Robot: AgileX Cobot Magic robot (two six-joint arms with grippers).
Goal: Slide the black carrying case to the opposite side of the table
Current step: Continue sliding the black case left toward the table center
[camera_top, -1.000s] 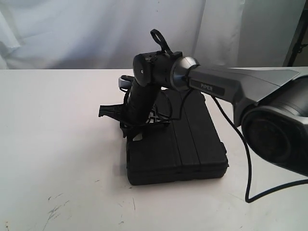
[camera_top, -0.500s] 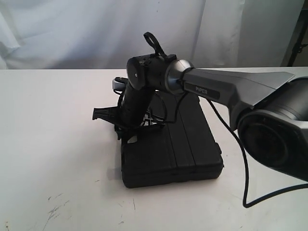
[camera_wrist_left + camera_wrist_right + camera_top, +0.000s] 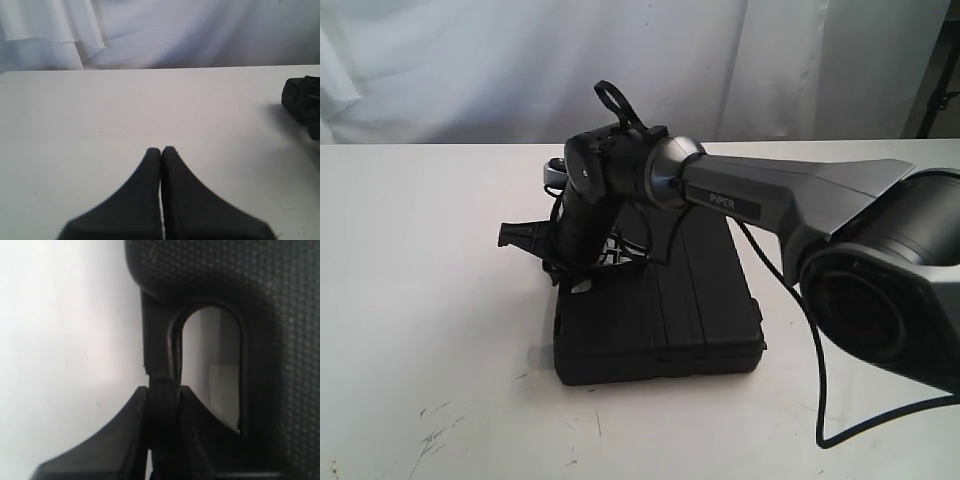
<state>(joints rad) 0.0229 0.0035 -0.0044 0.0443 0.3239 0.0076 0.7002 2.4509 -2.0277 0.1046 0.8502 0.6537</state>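
Note:
The black case lies flat on the white table, a little left of the middle in the exterior view. My right gripper reaches down at the case's left edge. In the right wrist view the right gripper is shut on the bar of the cut-out handle, with the case's dimpled body beside it. My left gripper is shut with nothing in it, low over bare table. A corner of the case shows at the edge of the left wrist view.
A black cable hangs from the right arm and loops over the table at the case's right. Dark scratches mark the front left of the table. A white curtain hangs behind the far edge.
The case and my right gripper have slid together to the left in the exterior view, by about a tenth of the case's width each half second. The grip has not changed.

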